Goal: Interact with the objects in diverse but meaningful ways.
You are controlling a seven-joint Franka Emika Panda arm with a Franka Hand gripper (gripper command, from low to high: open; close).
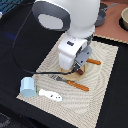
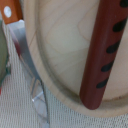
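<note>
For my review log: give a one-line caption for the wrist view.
Close-up of a dark red sausage lying on a pale wooden plate, above a woven mat.

Black table (image 1: 15,30), beige placemat (image 1: 102,90) on it, perhaps woven

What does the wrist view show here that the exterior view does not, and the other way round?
Only the wrist view shows a dark red-brown sausage with black marks lying on a pale wooden plate, seen close up.

Only the exterior view shows the light blue cup on its side, the white elongated piece beside it, the fork with its orange handle, and the arm's white body hiding the gripper.

Both show a bit of the plate and an orange handle.
</note>
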